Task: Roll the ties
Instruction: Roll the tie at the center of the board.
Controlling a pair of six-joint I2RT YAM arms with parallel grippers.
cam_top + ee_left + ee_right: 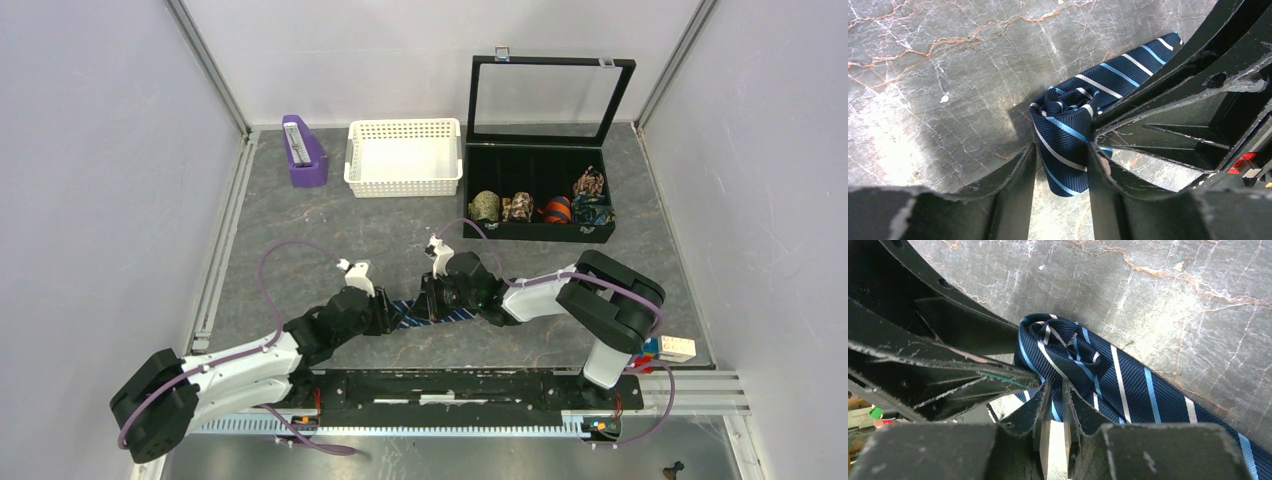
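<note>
A dark navy tie (pixel 452 316) with thin light-blue and white stripes lies on the grey table near the front, partly rolled. Its rolled end (pixel 1063 125) sits between the two grippers; the flat rest runs off to the right (pixel 1168 395). My left gripper (pixel 1062 150) is closing on the coil, fingers (pixel 1020 170) on either side of it. My right gripper (pixel 1057 387) is shut on the edge of the coil (pixel 1053 347), fingers nearly together. In the top view both grippers (pixel 395 312) (pixel 432 298) meet over the tie and hide the coil.
A black box (pixel 545 165) with its lid up stands at the back right and holds several patterned rolls (pixel 487 206). A white basket (pixel 403 157) and a purple holder (pixel 303 152) stand at the back. A small block (pixel 674 347) lies by the right arm's base.
</note>
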